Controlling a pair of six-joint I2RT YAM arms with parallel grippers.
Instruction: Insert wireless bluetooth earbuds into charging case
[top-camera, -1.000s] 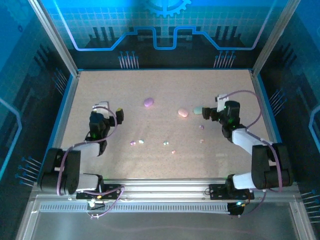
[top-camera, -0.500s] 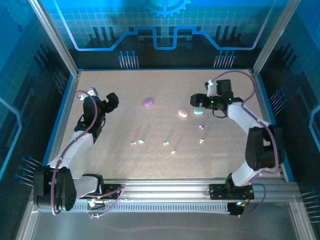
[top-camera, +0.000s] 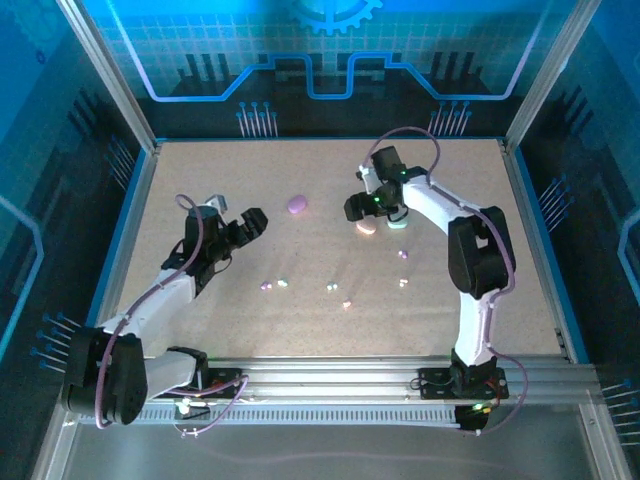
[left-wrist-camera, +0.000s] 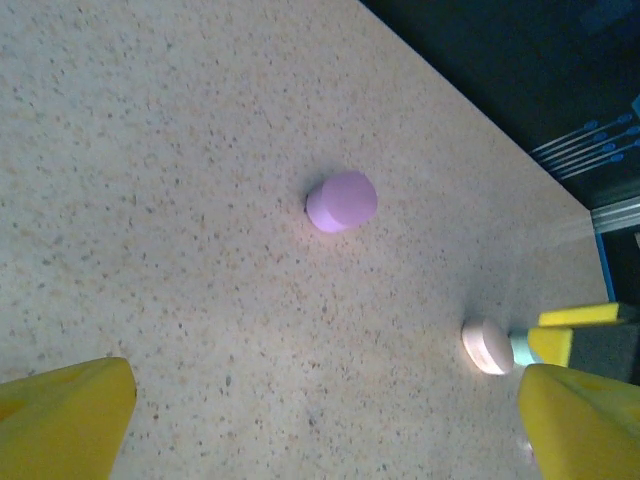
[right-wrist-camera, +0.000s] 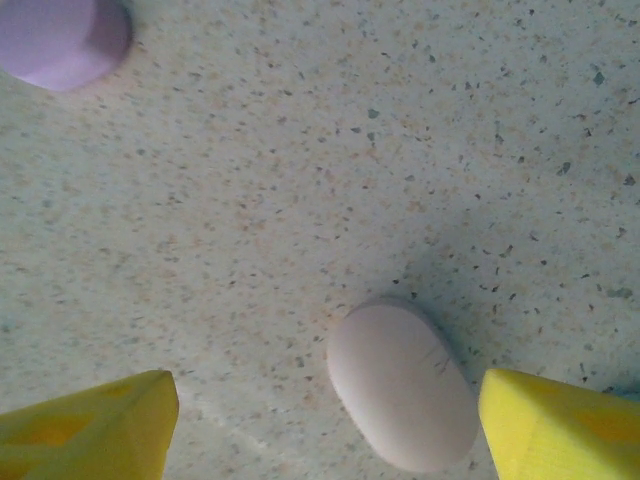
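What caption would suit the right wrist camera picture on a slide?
Open right gripper poised above the pink case, purple case farther off on the speckled table.

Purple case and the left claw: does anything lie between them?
No: the left wrist view shows bare tabletop from the left claw to the purple case.

The tabletop looks matt and speckled, the pink case and purple case smooth plastic.

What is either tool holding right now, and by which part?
Nothing. Left tool and right tool stand open; the pink case lies ungripped.
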